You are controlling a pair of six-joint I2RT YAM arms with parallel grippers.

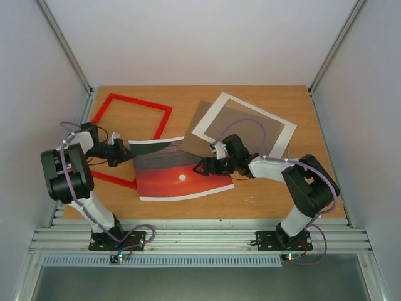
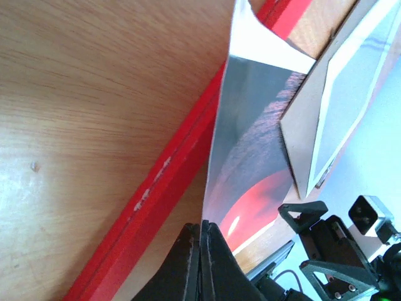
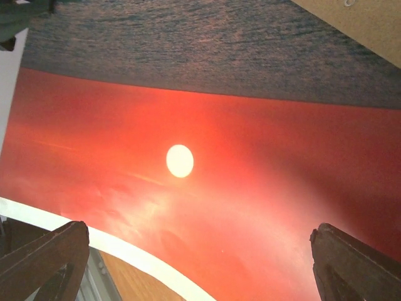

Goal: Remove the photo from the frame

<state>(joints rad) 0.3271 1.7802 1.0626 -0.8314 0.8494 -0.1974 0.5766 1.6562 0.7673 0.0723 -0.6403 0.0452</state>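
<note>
The photo [image 1: 182, 179], a red sunset with a small white sun, lies curled in the middle of the table, its left part across the right rail of the red frame [image 1: 131, 122] at the far left. My left gripper [image 1: 128, 152] is shut on the photo's left edge [image 2: 250, 157], with the pinch point at the left gripper [image 2: 202, 229] and that edge lifted beside the frame's rail [image 2: 169, 182]. My right gripper [image 1: 200, 168] hovers open over the photo's right part. In the right wrist view the photo [image 3: 219, 125] fills the picture between the spread fingers [image 3: 357, 263], and nothing is held in the right gripper [image 3: 200, 263].
A white mat with a dark pane [image 1: 244, 125] lies at the back right on a brown backing board [image 1: 199, 128]. The board's corner [image 2: 301, 125] overlaps the photo's far edge. Grey walls close in both sides; an aluminium rail [image 1: 200, 238] runs along the near edge.
</note>
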